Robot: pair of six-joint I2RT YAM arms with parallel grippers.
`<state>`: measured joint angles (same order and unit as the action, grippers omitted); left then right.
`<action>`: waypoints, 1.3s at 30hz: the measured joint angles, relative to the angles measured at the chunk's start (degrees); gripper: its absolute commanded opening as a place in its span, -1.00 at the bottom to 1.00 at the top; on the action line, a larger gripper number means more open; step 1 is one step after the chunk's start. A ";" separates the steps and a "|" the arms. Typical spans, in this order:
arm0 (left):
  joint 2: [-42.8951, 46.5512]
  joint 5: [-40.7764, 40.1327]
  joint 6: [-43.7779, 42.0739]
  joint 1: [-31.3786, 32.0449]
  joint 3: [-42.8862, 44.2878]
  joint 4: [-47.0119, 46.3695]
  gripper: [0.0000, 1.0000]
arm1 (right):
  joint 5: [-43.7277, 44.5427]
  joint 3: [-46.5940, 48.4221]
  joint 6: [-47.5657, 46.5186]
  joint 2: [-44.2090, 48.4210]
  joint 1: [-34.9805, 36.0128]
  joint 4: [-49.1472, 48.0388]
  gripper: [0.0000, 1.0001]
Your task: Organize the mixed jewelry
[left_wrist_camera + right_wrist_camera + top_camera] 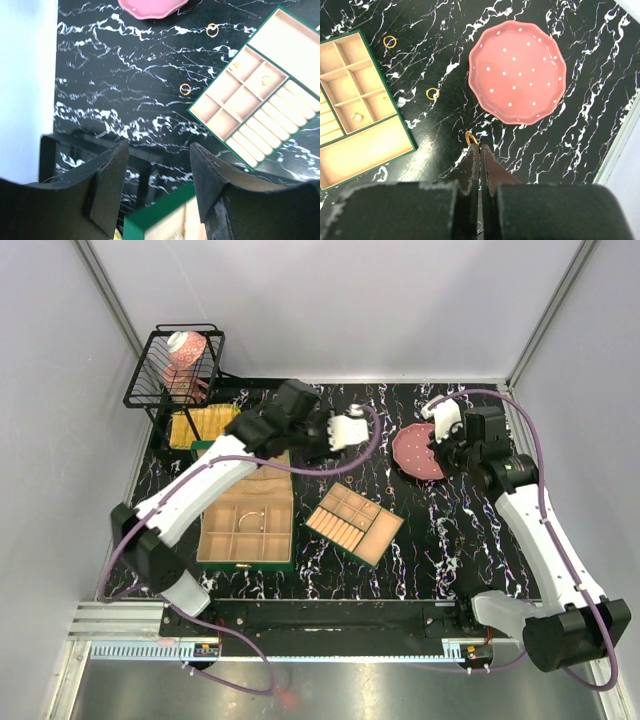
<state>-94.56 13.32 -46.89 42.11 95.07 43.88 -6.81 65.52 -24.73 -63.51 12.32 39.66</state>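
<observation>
Two gold hoops (390,41) (433,93) of the mixed jewelry lie flat on the black marble top, between the beige insert tray (350,150) and the pink dotted plate (517,72). My right gripper (480,147) is shut, and a third gold hoop (471,137) stands on edge, pinched at its tips just short of the plate. The tray's cells hold tiny gold pieces (266,79) (233,66). The left wrist view shows the same loose hoops (212,30) (185,89). My left gripper (157,170) hangs open and empty above the green box's corner (160,215).
The green box (247,520) with beige compartments lies open at the left, with the insert tray (354,523) in the middle. A black wire basket (175,365) holding a pink cup stands at the back left. White walls close the table's far and side edges.
</observation>
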 measured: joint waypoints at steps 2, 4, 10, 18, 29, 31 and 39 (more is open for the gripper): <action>4.31 3.17 4.55 -2.75 -1.95 0.04 0.19 | -0.44 1.14 -1.79 -1.44 0.00 0.04 -1.00; 7.91 6.16 8.92 -6.27 -4.17 -0.04 0.20 | -0.63 2.03 -3.69 -2.73 0.24 0.02 -1.00; 17.75 11.65 19.41 -16.81 -12.76 -0.22 0.29 | 3.63 2.49 -10.58 -5.01 9.60 -1.90 -1.00; 28.61 16.72 24.81 -30.12 -16.00 1.22 0.32 | 15.61 1.81 -21.38 -14.25 28.39 -9.25 -1.00; 29.44 27.41 30.12 -50.34 -16.57 7.82 0.36 | 26.43 -3.41 -33.24 -22.64 43.41 -24.06 -1.00; 28.28 30.01 30.67 -54.69 -16.57 9.31 0.37 | 27.28 -4.22 -35.06 -23.87 45.24 -26.14 -1.00; 23.12 36.61 30.82 -64.70 -17.35 13.14 0.37 | 30.25 -9.99 -42.73 -29.59 51.74 -35.12 -1.00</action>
<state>-71.44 49.93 -16.08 -22.59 77.71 57.01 23.44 55.53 -67.46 -93.10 64.05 4.54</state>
